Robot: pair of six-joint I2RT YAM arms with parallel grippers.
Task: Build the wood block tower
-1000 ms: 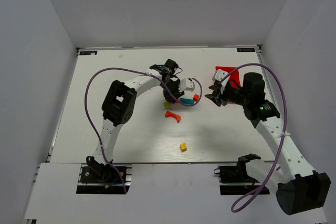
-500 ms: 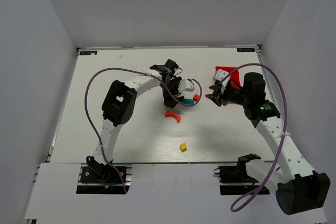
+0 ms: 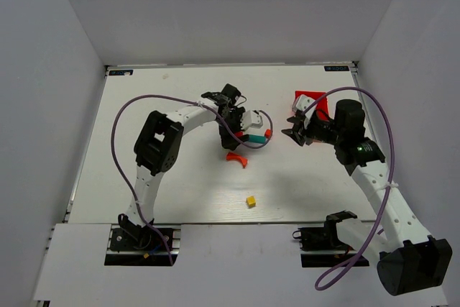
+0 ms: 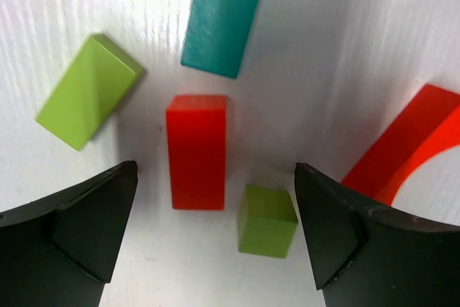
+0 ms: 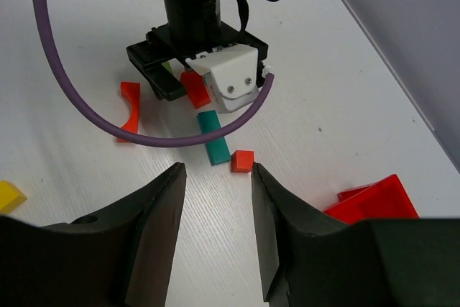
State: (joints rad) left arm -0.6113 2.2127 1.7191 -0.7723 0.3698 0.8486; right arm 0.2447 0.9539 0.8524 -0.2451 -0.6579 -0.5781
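Observation:
My left gripper (image 4: 215, 235) is open and points down at the table, with a small green cube (image 4: 267, 221) lying loose between its fingers. Just beyond the cube lie a red bar (image 4: 197, 150), a green bar (image 4: 85, 91) and a teal bar (image 4: 224, 16), and the red arch (image 4: 413, 149) is off to the right. From above, the left gripper (image 3: 231, 132) covers these blocks beside the teal bar (image 3: 254, 139), a red cube (image 3: 268, 134) and the red arch (image 3: 236, 157). My right gripper (image 5: 215, 199) is open and empty, short of the red cube (image 5: 242, 160).
A yellow cube (image 3: 251, 200) sits alone nearer the arm bases. The red plastic bin (image 3: 310, 100) lies at the back right, beside the right gripper (image 3: 296, 131). The left arm's purple cable (image 5: 144, 138) loops low over the blocks.
My left gripper's jaws have gone from nearly shut to wide open over the blocks, and its wrist has shifted slightly. The right arm has not moved.

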